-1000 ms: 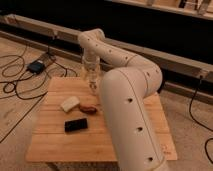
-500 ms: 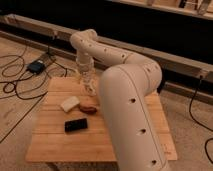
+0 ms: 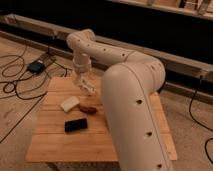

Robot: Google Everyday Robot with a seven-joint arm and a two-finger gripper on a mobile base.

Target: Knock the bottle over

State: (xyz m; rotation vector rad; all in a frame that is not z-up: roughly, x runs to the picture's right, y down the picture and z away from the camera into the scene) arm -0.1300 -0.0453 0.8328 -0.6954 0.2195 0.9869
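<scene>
No bottle stands toward the far side of the pale wooden slatted table, right under the claw. The claw hangs at the end of the white arm above the far part of the table; whether it is spread or pressed together I cannot tell. Three things lie on the table, one of each: a pale cream rectangular sponge-like block, a small reddish-brown oblong thing just beside it, and a flat black rectangular device nearer the front edge. On the floor to the left lie dark cables and a small dark box.
</scene>
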